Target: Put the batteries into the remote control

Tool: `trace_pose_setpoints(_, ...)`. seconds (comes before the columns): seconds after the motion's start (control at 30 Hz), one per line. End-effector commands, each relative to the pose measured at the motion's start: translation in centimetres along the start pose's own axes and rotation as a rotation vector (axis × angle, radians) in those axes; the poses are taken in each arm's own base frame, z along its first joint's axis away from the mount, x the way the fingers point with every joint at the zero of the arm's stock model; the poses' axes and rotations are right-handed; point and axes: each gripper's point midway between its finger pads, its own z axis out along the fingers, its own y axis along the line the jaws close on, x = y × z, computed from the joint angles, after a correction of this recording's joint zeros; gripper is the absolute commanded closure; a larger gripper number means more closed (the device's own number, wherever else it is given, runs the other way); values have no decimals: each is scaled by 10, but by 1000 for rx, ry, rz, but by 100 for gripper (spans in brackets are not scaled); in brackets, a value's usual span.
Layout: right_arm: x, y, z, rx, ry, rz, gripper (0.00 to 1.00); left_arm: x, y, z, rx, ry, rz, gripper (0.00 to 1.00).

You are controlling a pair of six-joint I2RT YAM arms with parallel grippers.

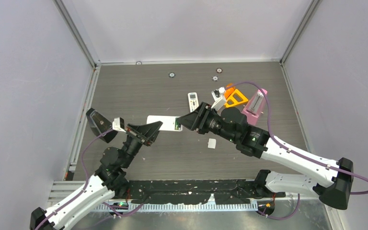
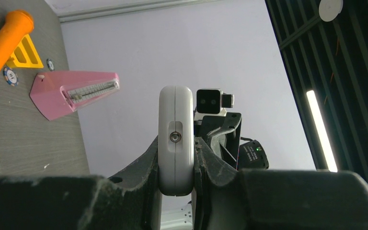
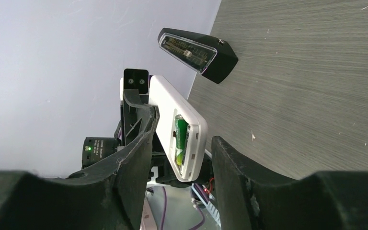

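Your left end effector (image 2: 176,160) is closed on the white remote control (image 2: 175,115). It clamps the broad faces and holds the unit raised off the bench (image 1: 139,86). Your right end effector (image 3: 182,132) stands open, with one finger on each side of the remote's other end. A green battery (image 3: 180,136) sits in the uncovered compartment there. A black wedge-shaped object (image 3: 197,51) lies on the bench beyond, and a pink wedge-shaped object (image 2: 72,93) lies well apart from it.
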Motion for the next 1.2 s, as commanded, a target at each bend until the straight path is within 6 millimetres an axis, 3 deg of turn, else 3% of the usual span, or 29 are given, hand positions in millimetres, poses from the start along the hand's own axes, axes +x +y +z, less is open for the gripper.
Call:
trace_pose_setpoints(0.0, -9, 17, -1, -50, -20, 46, 45, -4, -24, 0, 68, -16, 2, 100)
trace_pose_setpoints(0.17, -9, 18, 9, -68, -7, 90, 48, 0, -26, -1, 83, 5, 15, 100)
trace_pose_setpoints(0.3, -5, 6, 16, -58, -10, 160, 55, 3, -31, -2, 99, 23, 49, 100)
trace_pose_setpoints(0.63, 1, 7, 18, -115, 12, 257, 59, 4, -35, -4, 120, 29, 87, 100)
trace_pose_setpoints(0.87, 4, 13, 17, -160, 29, 193, 79, -4, -35, -4, 109, -11, 35, 100)
trace_pose_setpoints(1.17, 17, 19, 19, -188, 97, 36, 85, -13, -38, -2, 114, -62, -5, 100)
